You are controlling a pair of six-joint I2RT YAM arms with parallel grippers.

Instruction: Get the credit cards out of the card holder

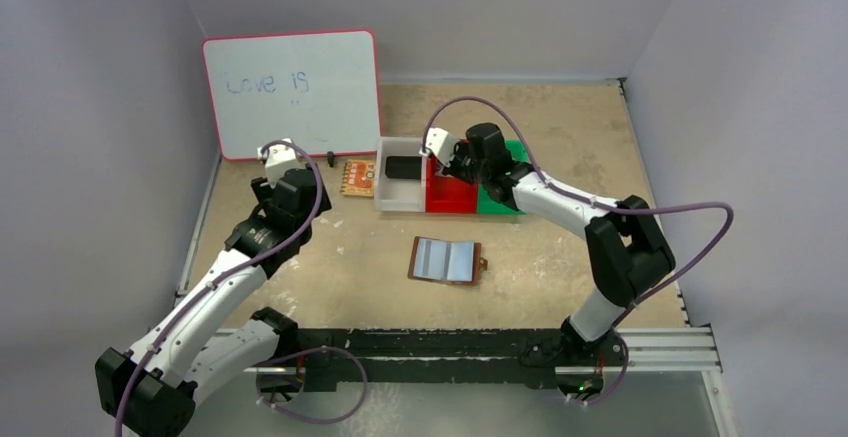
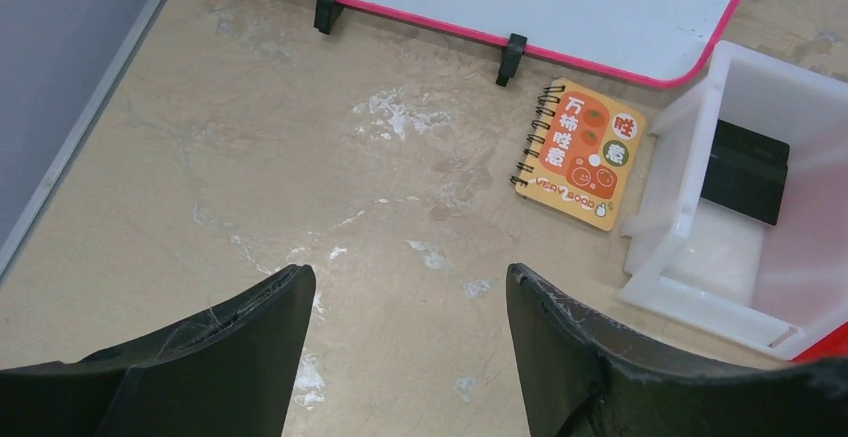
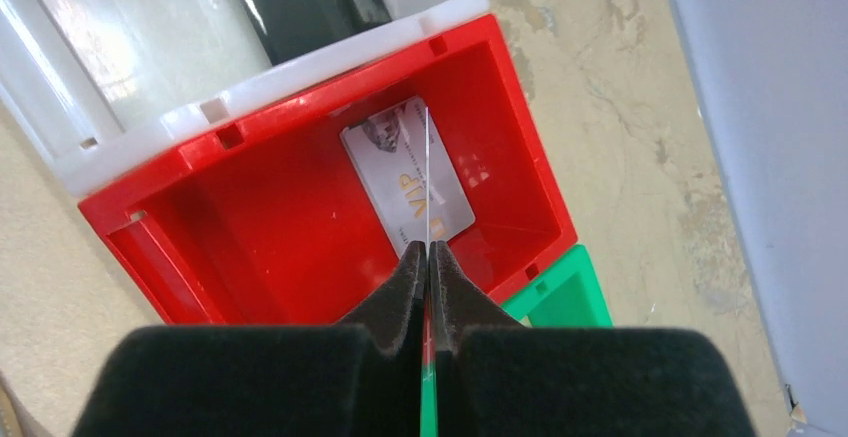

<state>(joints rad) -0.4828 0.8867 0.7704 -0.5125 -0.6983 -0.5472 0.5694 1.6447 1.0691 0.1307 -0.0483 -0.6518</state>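
The card holder [image 1: 445,259] lies open on the table between the arms, its two pale pocket panels facing up. My right gripper [image 1: 441,151] [image 3: 428,249] hangs over the red bin [image 1: 450,197] [image 3: 260,237], shut on a thin credit card [image 3: 427,157] that I see edge-on, rising from the fingertips. Another credit card [image 3: 395,172], pale and marked VIP, lies flat on the red bin's floor. My left gripper [image 1: 276,153] [image 2: 410,277] hovers open over bare table at the far left, with nothing between its fingers.
A white bin [image 1: 398,197] [image 2: 690,227] holding a flat black object [image 1: 402,167] [image 2: 745,169] adjoins the red bin, with a green bin [image 1: 498,202] [image 3: 565,297] on the other side. An orange notebook [image 1: 357,177] [image 2: 580,152] lies by a whiteboard [image 1: 292,92].
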